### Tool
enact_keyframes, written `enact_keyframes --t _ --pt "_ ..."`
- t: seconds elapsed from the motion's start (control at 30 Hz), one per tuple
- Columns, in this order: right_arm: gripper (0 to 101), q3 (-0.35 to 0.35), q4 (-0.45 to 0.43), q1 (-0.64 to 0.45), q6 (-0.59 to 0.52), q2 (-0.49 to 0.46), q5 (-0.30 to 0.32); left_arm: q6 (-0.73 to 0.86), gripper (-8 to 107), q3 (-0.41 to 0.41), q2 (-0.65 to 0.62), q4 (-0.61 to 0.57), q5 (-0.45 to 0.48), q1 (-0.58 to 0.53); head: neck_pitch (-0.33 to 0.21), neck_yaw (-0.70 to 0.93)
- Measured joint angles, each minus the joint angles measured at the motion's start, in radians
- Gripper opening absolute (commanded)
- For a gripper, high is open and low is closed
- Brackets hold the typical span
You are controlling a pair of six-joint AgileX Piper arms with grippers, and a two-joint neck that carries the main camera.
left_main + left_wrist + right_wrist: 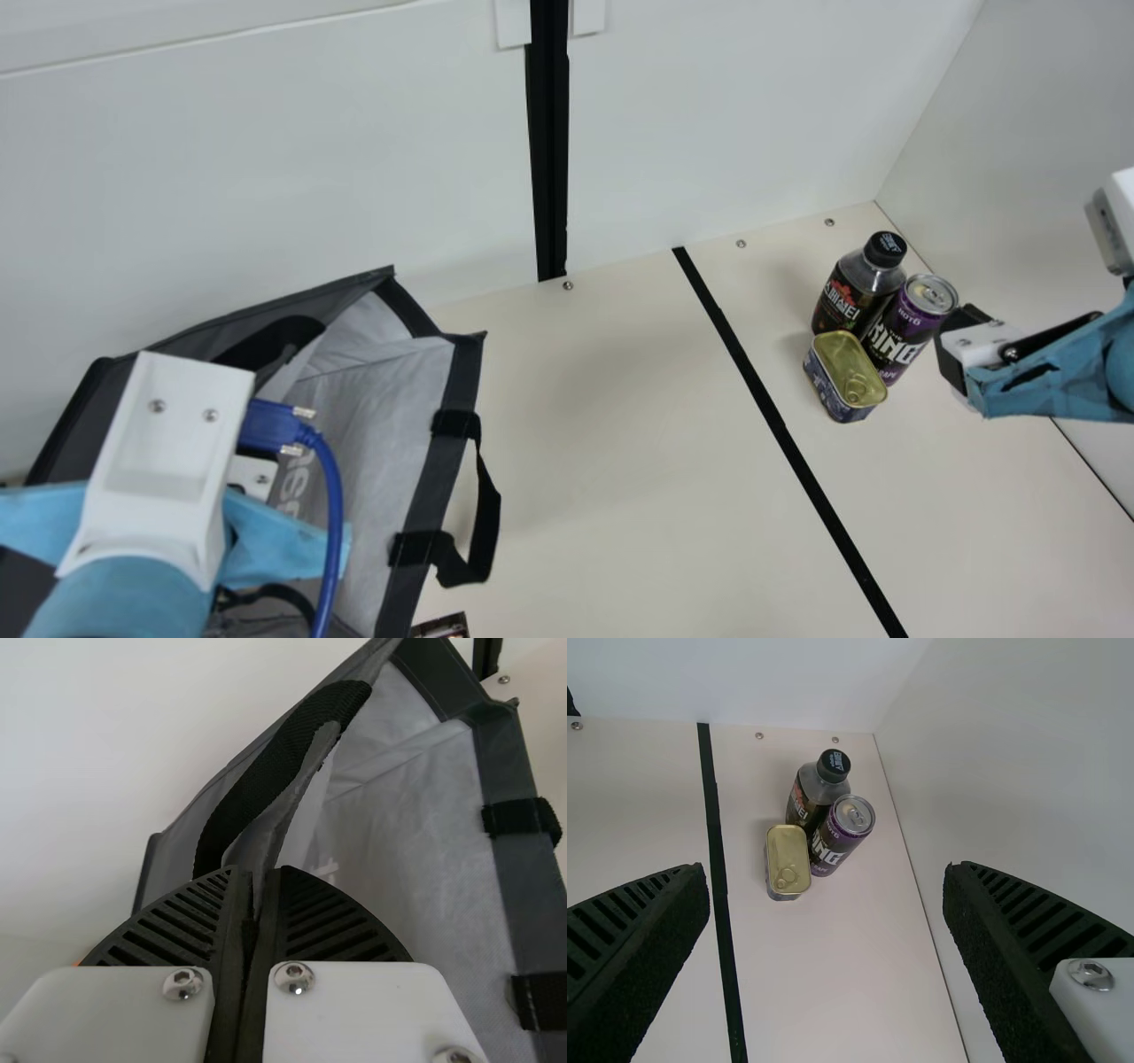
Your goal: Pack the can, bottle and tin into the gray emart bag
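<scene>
My left gripper (252, 476) is at the gray bag (372, 399); in the left wrist view the left gripper (260, 875) is shut on the edge of the bag (407, 842), beside a black handle strap. The bag's mouth is spread, showing its pale lining. At the right of the table the bottle (858, 288) and the purple can (908, 323) stand close together, the tin (844, 377) in front of them. Just right of the can is my right gripper (961, 350). In the right wrist view the right gripper (824, 873) is open, with the bottle (817, 793), can (840, 837) and tin (788, 861) beyond its fingers.
Black tape (771, 408) runs down the table (638, 443) between bag and items. White walls stand behind and at the right. A small dark object (441, 627) lies at the front, near the bag.
</scene>
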Motion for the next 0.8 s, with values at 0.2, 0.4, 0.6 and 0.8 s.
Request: enact_keyframes --t 0.2,0.4,0.6,0.8 --pt "91 0.000 0.000 0.000 0.000 0.000 0.000 -0.006 10 0.017 0.004 -0.054 -0.031 -0.004 0.000 -0.002" --pt "91 0.000 0.000 0.000 0.000 0.000 0.000 -0.006 10 0.025 0.006 -0.137 -0.067 0.014 0.000 -0.002" --pt "91 0.000 0.000 0.000 0.000 0.000 0.000 0.004 10 0.040 0.006 -0.250 -0.119 0.060 -0.002 -0.002" --pt "91 0.000 0.000 0.000 0.000 0.000 0.000 0.042 10 0.061 0.001 -0.395 -0.178 0.117 -0.002 -0.002"
